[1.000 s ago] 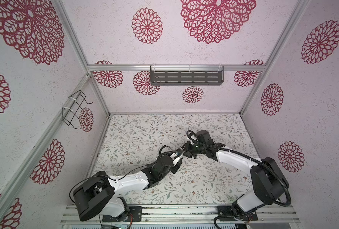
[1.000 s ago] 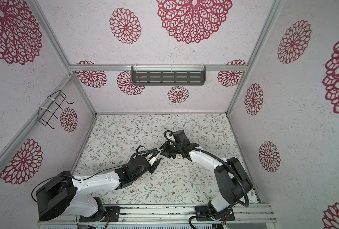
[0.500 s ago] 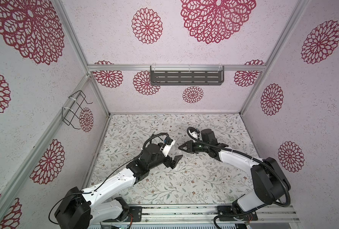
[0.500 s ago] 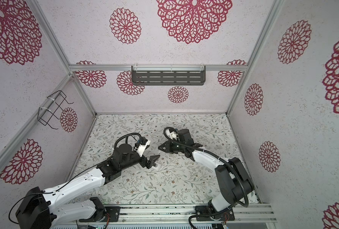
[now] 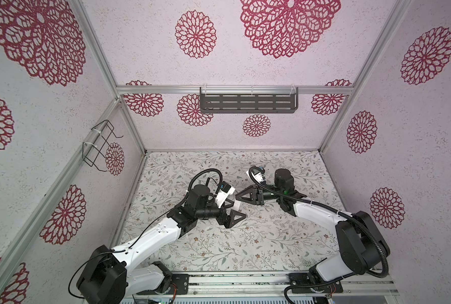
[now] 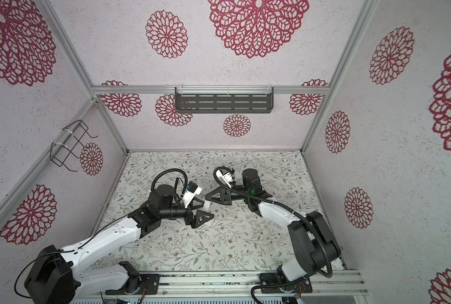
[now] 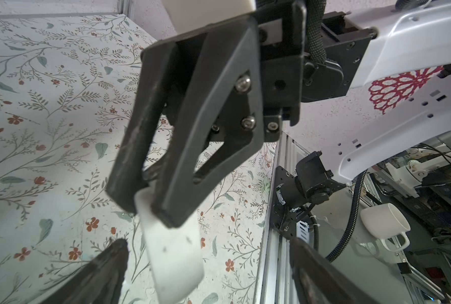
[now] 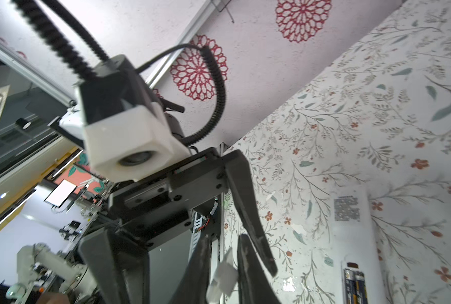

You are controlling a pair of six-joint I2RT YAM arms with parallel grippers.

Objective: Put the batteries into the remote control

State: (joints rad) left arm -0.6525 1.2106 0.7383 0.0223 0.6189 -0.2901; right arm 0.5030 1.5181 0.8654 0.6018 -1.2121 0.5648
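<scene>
The remote control (image 8: 350, 237) lies back-up; its recess (image 8: 351, 265) holds both batteries (image 8: 354, 285) side by side. My right gripper (image 7: 146, 208) pinches the white cover (image 7: 174, 258); my left gripper (image 7: 208, 240) is spread wide.

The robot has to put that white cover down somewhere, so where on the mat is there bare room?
Bare: the front strip of the mat along the rail, and the back strip under the back wall. Crowded: the middle, where the left hand, open, and the right hand, holding the white cover, meet. The remote control with the batteries lies near the right hand.
</scene>
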